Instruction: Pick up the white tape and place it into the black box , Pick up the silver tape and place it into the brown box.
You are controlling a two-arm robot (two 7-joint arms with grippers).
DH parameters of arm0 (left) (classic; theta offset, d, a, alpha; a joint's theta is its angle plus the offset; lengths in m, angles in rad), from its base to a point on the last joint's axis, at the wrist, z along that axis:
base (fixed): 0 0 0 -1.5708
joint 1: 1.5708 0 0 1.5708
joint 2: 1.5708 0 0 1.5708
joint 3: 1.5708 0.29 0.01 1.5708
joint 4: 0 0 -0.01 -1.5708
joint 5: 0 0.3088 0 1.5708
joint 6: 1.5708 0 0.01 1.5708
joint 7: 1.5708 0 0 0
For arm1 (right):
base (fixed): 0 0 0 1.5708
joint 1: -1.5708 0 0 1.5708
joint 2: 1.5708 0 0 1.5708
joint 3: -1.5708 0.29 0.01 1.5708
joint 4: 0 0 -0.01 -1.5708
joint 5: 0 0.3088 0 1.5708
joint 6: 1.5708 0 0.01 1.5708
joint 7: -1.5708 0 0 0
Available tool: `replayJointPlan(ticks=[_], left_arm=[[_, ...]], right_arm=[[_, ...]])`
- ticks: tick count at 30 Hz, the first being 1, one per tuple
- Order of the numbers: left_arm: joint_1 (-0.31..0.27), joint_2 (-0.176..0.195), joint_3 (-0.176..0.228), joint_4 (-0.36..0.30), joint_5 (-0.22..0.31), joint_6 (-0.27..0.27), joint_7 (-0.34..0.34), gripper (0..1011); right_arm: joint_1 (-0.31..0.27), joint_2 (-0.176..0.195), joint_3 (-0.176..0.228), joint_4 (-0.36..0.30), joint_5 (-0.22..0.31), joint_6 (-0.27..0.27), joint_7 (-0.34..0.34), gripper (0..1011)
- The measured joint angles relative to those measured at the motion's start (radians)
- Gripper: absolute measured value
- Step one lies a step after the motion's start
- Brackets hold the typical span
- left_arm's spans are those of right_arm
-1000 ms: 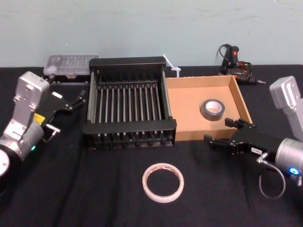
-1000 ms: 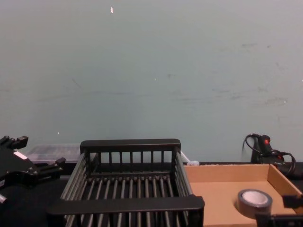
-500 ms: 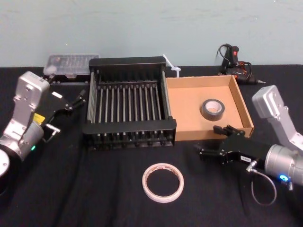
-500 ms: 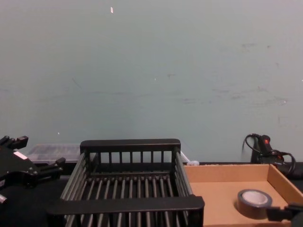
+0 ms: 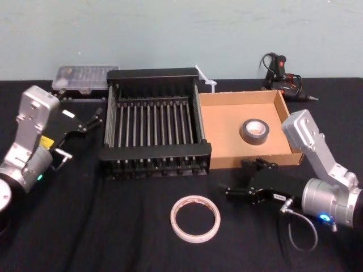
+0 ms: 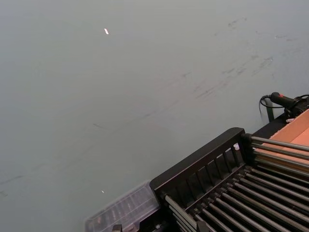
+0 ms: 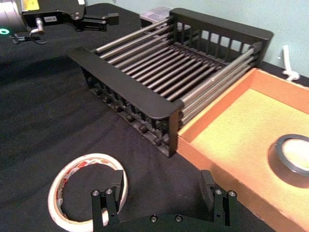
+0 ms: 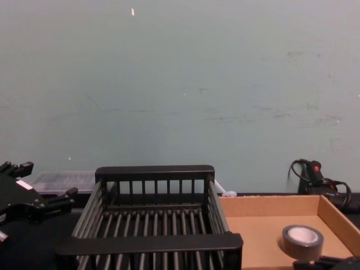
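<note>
Right gripper (image 5: 237, 178) moved nearer white tape (image 5: 195, 218).

The head view looks steeply down, the chest view low across, both sharing the black box (image 5: 153, 123).

silver tape (image 5: 254, 131) in brown box (image 5: 226, 152) — R of black box (image 5: 153, 153)

two tape rolls: white tape (image 5: 195, 219), silver tape (image 5: 254, 131); two boxes: black box (image 5: 154, 156), brown box (image 5: 227, 127)
</note>
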Motion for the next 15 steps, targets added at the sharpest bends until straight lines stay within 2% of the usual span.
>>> replayJointPlan(ticks=[15], left_arm=[[0.0,0.0,0.0,0.0,0.0,0.0,0.0,1001]], right_arm=[[0.008,-0.033,-0.042,0.014,-0.037,0.004,0.009,1002]])
